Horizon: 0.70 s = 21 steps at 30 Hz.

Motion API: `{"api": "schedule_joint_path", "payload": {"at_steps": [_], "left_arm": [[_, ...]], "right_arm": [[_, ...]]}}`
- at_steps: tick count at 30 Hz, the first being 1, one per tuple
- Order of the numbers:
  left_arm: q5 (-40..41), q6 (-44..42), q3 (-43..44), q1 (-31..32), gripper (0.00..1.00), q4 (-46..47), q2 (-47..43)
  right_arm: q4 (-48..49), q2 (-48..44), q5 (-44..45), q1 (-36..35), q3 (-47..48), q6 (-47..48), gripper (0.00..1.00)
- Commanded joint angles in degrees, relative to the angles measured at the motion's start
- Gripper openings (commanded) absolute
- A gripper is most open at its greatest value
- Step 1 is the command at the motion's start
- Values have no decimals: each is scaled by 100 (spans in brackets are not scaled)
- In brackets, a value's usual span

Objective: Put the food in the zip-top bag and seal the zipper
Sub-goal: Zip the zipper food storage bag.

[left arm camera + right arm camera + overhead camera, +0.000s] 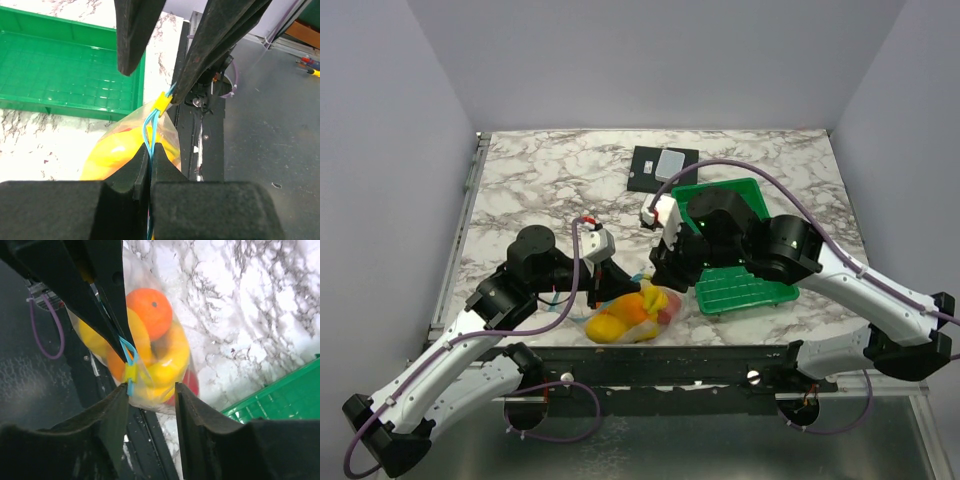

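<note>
left fingers [167, 172] clamped on thin light-blue zipper strip [147, 131] | right fingers [112, 415] parted, small yellow slider [161, 102] against one | strip spans both

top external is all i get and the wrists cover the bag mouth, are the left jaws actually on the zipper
observer: yes. In the left wrist view the left jaws are shut on the zipper, and the light-blue strip runs up out of them.
operator: ok and the right jaws, have they got the slider
observer: no. The right wrist view shows the right jaws standing apart, with the yellow slider at the edge of the gap, not pinched between them.
</note>
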<state>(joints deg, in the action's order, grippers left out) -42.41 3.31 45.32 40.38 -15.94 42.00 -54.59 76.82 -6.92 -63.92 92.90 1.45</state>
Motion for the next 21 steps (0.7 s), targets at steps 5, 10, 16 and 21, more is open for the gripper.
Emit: {"api": "schedule_joint_path", "payload": {"at_steps": [5,10,16,21], "left_arm": [[-557,84,313,48,0,110,-97],[-679,163,388,49,0,101,-93],[-719,251,416,48,0,110,-57],[-779,278,449,49,0,103,-16]], "right_arm": [[1306,-959,-649,-18,-1149,577,52],[2191,-1494,-1331,-24,-1971,708,52],[2877,-1685,-1778,-25,-2458,641,51],[3111,-1538,-1699,-24,-2505,576,49]]}}
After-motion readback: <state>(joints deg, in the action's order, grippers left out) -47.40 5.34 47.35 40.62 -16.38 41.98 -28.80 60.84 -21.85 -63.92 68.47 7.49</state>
